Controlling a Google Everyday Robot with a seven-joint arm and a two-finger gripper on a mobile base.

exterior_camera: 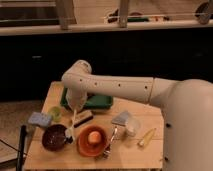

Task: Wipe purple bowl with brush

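Gripper (75, 105) hangs below bent wrist, over front-left part of table (150, 152), just in front of green tray (100, 103). Closed on upper end of brush (73, 122): handle slants down from it clear of table, so clamped, not resting. Brush head sits at right rim of purple bowl (54, 138), near front-left corner. Steep hold makes sense: head reaches into bowl, handle clears orange bowl (92, 141) just beside and dark block (84, 117) behind. Only 1 arm, so bowl is unheld and may slide under hard wipe.
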